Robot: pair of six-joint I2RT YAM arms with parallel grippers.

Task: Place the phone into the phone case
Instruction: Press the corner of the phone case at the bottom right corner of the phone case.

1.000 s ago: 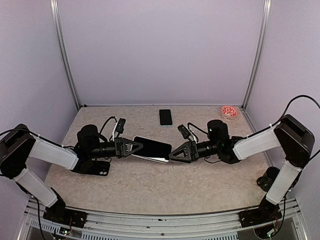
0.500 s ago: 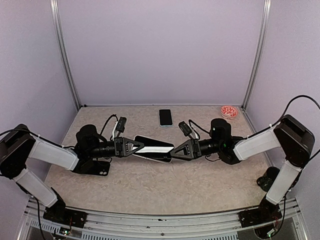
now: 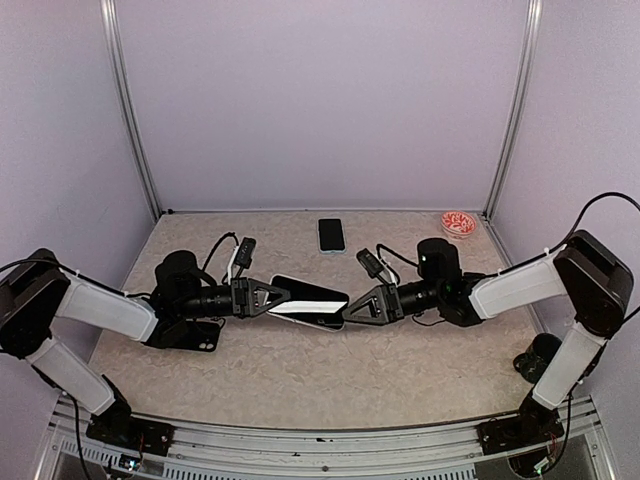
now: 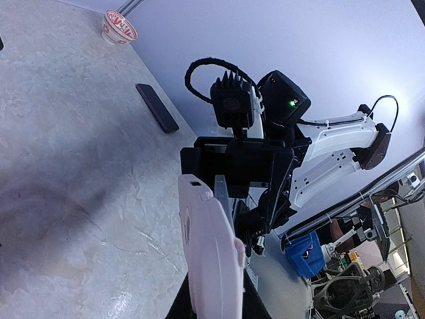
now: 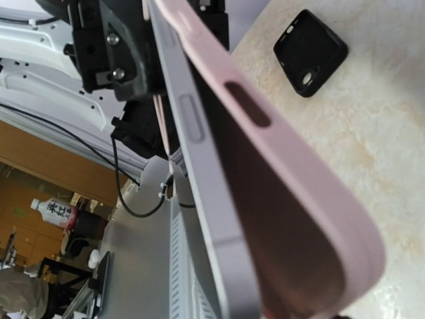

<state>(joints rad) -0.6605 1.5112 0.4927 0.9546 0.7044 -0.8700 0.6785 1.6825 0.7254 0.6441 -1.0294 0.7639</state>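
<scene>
A phone [image 3: 318, 292] in a pale pink phone case [image 3: 303, 305] hangs tilted on edge above the middle of the table, between my two grippers. My left gripper [image 3: 283, 297] is shut on its left end; in the left wrist view the pink case [image 4: 211, 262] rises from between the dark fingers. My right gripper [image 3: 346, 308] is at the right end. The right wrist view shows the grey phone edge [image 5: 199, 166] and the pink case [image 5: 292, 199] gaping away from it at this end. The right fingers are hidden there.
A second phone [image 3: 331, 234] lies flat at the back centre. A small red-patterned bowl [image 3: 458, 223] sits in the back right corner. A black phone case [image 5: 310, 51] lies on the table under the left arm [image 3: 205, 345].
The phone and case have rolled from screen-up to nearly edge-on. Both grippers have stayed at its ends.
</scene>
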